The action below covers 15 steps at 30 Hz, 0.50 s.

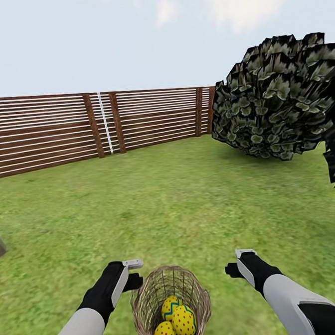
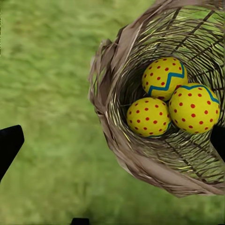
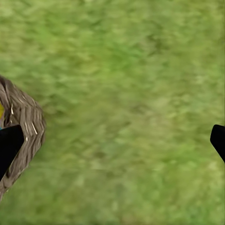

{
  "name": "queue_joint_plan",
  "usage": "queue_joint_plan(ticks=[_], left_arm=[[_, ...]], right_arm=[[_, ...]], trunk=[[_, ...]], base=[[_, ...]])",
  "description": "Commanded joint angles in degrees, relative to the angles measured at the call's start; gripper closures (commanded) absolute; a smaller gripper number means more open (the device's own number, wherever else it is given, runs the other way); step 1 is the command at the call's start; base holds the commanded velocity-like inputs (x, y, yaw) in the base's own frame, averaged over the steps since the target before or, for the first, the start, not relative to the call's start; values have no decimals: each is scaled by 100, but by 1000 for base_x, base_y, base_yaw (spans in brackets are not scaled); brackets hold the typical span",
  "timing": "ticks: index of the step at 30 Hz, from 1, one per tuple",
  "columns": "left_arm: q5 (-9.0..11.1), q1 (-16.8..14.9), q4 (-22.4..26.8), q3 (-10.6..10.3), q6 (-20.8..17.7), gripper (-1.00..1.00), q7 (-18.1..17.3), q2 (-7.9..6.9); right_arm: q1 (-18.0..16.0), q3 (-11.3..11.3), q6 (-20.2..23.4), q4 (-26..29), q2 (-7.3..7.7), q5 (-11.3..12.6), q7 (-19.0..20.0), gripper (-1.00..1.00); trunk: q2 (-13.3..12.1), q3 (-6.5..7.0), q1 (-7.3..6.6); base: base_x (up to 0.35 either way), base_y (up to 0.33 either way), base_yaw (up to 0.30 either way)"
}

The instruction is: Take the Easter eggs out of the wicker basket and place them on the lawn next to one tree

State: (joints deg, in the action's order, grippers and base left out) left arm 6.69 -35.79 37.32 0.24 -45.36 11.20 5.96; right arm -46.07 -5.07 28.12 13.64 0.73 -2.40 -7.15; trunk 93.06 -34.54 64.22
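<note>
Your wicker basket (image 1: 170,303) stands on the lawn (image 1: 180,206) right in front of you, between your two arms, with all three Easter eggs (image 1: 174,321) still inside it. In the left wrist view the eggs (image 2: 172,101) lie bunched together at the bottom of the basket (image 2: 117,93), each touching the others, red dots and blue zigzag bands showing.

Your left gripper (image 1: 133,273) sits just beside the basket's rim on its left side. Its fingers (image 2: 9,145) are spread wide: in the left wrist view one dark tip shows at one edge of the picture and the other at the opposite edge, over the basket's opening, so the basket's near wall and the eggs lie in the gap between them. They hold nothing, and you cannot tell from these views whether a tip touches the wicker.

Your right gripper (image 1: 240,262) hovers over bare grass to the basket's right, a little apart from it. Its fingers (image 3: 9,143) are also wide apart and empty; the right wrist view shows lawn (image 3: 126,93) between them, with the basket's wall (image 3: 26,122) just behind one tip.

Farther off, the tree (image 1: 280,97) with pale-blotched foliage stands at the right, near the fence (image 1: 84,126) corner.
</note>
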Motion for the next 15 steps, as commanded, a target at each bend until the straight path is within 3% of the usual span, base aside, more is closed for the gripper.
queue_joint_plan(ticks=[1,6,15], left_arm=[[61,-1,38,2,-27,-100,51,1],[51,-84,154,-3,-100,-100,49,-45],[38,-112,19,-29,-254,-100,50,-77]], right_arm=[[-3,-47,27,14,-1,-26,-6,-100],[-7,-47,37,179,3,-26,-6,-100],[-6,-47,43,227,-20,-24,-6,-100]], trunk=[[45,-24,22],[245,-112,132],[606,-233,330]], base=[[0,0,0],[0,0,-15],[27,1,-237]])
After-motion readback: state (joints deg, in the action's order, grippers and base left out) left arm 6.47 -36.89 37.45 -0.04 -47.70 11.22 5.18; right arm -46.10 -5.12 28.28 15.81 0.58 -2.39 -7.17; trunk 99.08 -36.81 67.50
